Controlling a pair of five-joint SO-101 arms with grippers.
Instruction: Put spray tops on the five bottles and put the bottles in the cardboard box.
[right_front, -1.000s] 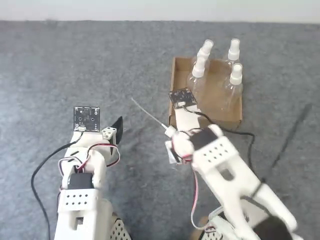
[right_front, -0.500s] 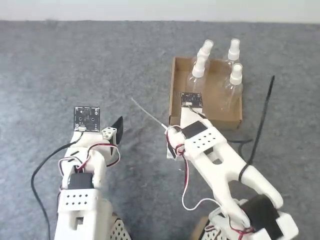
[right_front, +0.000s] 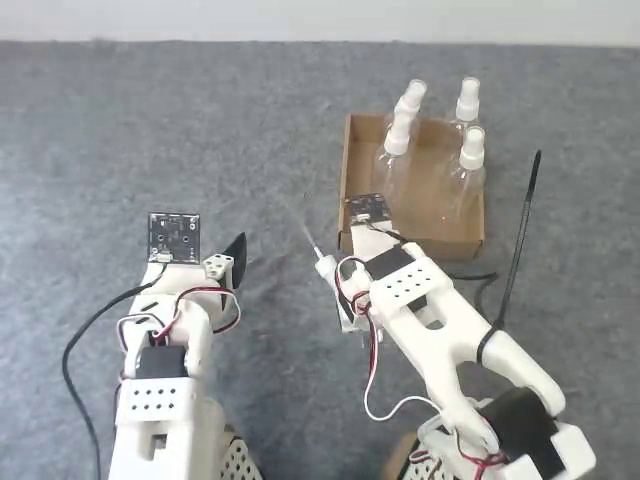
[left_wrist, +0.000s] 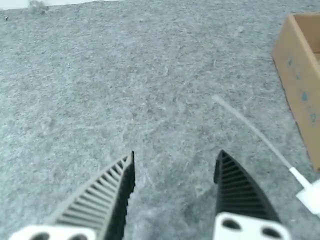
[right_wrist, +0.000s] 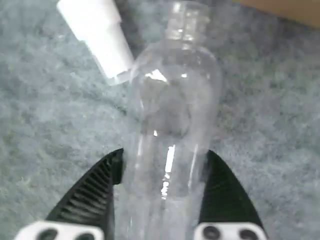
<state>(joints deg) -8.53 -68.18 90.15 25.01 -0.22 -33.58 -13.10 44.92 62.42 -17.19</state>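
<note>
A clear uncapped bottle (right_wrist: 172, 100) lies on the grey felt between the fingers of my right gripper (right_wrist: 164, 160), which is shut on its body. A white spray top (right_wrist: 95, 35) lies just beside the bottle's neck. From above, that spray top (right_front: 321, 262) sits left of the right arm's wrist, its thin tube pointing away to the upper left. The cardboard box (right_front: 352, 150) stands just beyond the wrist and holds several capped bottles (right_front: 398, 150). My left gripper (left_wrist: 176, 165) hangs open over bare felt, with the spray top (left_wrist: 310, 192) off to its side.
The box wall (left_wrist: 300, 85) shows at the edge of the left wrist view. A thin black strap (right_front: 520, 235) sticks up by the right arm, right of the box. Open grey felt lies left of and beyond the left gripper (right_front: 215, 262).
The right arm has swung and its wrist has shifted slightly near the box's front wall. The spray top and its tube have slid a little to the left. The left arm has kept still.
</note>
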